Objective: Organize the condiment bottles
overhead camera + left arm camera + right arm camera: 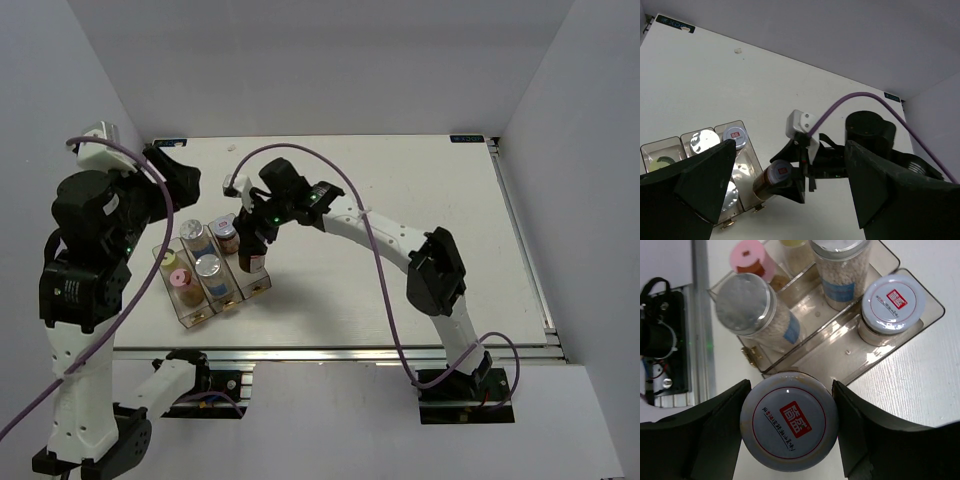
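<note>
My right gripper (254,256) (790,390) is shut on a brown condiment bottle with a grey, red-marked lid (789,426) (774,178). It holds the bottle tilted at the near end of the clear tray's (192,318) (840,340) right-hand compartment. Whether the bottle's base touches the tray I cannot tell. A similar grey-lidded bottle (893,300) (227,231) stands at that compartment's far end. Two silver-lidded bottles (208,267) (190,231), a pink-lidded one (180,278) and a yellow-lidded one (168,257) fill the other compartments. My left gripper (180,180) (790,145) hangs open above and behind the tray, holding nothing.
The tray lies near the table's front left, close to the aluminium rail (330,352) along the near edge. The right arm's purple cable (375,240) loops over the table. White walls (330,60) close in the back and both sides.
</note>
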`<state>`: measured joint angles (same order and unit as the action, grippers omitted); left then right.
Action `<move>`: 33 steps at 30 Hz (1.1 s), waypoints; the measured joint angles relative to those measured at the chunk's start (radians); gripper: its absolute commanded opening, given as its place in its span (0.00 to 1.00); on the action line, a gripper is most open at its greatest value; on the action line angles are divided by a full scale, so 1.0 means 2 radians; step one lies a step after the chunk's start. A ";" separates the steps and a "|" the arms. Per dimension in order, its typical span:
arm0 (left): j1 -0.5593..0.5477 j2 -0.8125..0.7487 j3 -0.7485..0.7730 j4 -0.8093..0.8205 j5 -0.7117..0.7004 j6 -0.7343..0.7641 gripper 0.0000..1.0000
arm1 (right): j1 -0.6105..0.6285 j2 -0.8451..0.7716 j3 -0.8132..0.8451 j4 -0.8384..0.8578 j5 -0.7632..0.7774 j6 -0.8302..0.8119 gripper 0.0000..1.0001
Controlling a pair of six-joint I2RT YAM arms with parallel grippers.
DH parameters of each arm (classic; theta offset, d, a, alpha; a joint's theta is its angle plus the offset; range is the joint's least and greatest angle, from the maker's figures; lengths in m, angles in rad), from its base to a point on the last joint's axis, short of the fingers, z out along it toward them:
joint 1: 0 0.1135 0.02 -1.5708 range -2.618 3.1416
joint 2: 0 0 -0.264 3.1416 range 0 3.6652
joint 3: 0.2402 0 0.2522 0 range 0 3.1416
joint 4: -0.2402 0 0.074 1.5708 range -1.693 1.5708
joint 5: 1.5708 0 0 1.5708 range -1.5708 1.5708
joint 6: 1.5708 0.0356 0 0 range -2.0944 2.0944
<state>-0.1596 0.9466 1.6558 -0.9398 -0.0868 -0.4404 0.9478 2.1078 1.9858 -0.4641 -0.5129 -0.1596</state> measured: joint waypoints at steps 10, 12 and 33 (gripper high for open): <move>0.000 -0.011 -0.002 -0.027 0.012 -0.007 0.98 | 0.010 0.054 0.009 0.030 0.036 0.001 0.00; 0.000 -0.010 -0.002 -0.029 0.014 -0.007 0.98 | 0.015 0.055 0.009 0.035 0.042 0.001 0.00; 0.000 -0.022 0.002 -0.064 0.031 -0.017 0.98 | 0.036 0.105 0.003 0.063 0.105 -0.025 0.60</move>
<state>-0.1596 0.9035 1.6596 -1.0687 -0.0246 -0.4747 1.0191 2.3173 1.9911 -0.3389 -0.3031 -0.2096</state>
